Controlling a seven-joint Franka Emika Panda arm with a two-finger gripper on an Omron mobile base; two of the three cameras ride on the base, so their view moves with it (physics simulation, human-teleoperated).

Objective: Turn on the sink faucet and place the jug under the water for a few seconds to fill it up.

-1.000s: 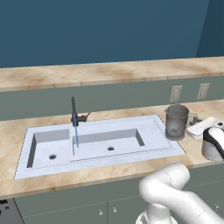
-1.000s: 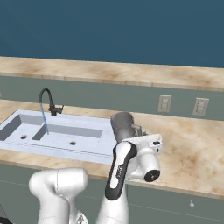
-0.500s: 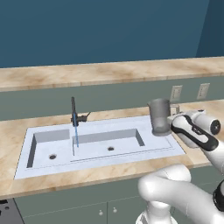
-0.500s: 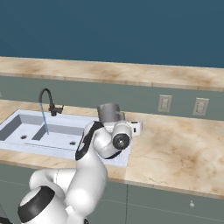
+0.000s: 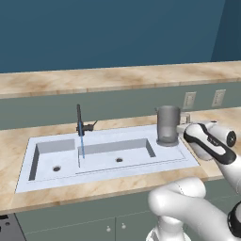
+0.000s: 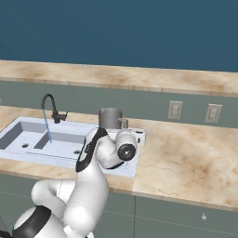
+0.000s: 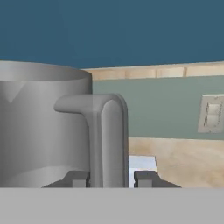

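Claw (image 7: 107,177) is clamped on the jug (image 5: 167,124) by its loop handle (image 7: 109,140): in hand view the two dark tips sit either side of the handle's lower part, closed in tight on it, so the grip looks firm. Jug is upright, carried w/ its base just above the right end of the sink (image 5: 42,181) rim, near the right basin's outer edge; can't tell for sure if the bottom is touching the rim or hanging a bit over it, but it looks lifted. Sink faucet (image 5: 79,121) stands at the back of the sink btwn the two basins, side lever to its right. Water (image 5: 82,146) is running, a thin blue stream dropping straight down from the spout to about the divider/left part of the right basin. So as I judge it: faucet-on step is done, jug pickup is done, approx halfway thru. Left to do: carry jug leftward across the right basin, put its open mouth under the stream, hold it there a few secs. Jug and stream are well apart yet, most of the right basin btwn them. Table (image 6: 186,162) w/ marble-look top runs along both sides; wall outlets (image 6: 175,110) sit behind, out of the path.
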